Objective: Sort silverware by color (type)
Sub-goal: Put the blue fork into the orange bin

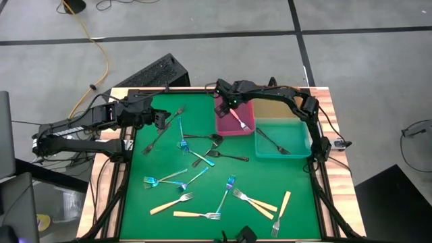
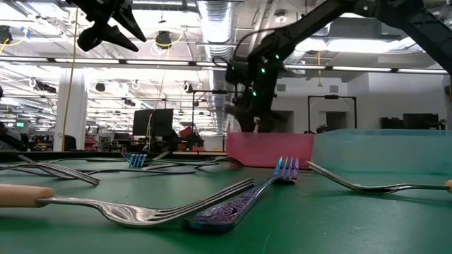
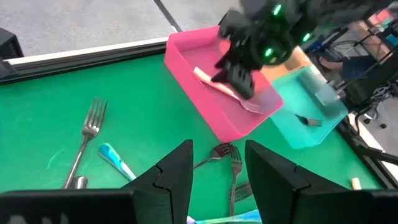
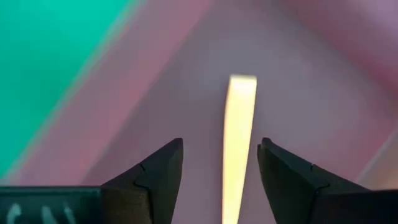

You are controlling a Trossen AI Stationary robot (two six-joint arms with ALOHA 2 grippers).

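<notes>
Green table: right hand open over pink bin, tan-handled fork lying inside; left hand open, empty, nearby.

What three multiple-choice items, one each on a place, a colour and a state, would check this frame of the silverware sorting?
1. Where is the right gripper?
A. over the pink bin
B. over the teal bin
C. off the table

2. What colour is the handle of the fork in the pink bin?
A. black
B. blue
C. tan

3. How are the left gripper's fingers?
A. shut on a fork
B. open, holding nothing
C. out of view

Key: 1 A, the high view shows it above that bin; 2 C, a tan handle lies inside; 3 B, the left wrist view shows an empty gap.
</notes>
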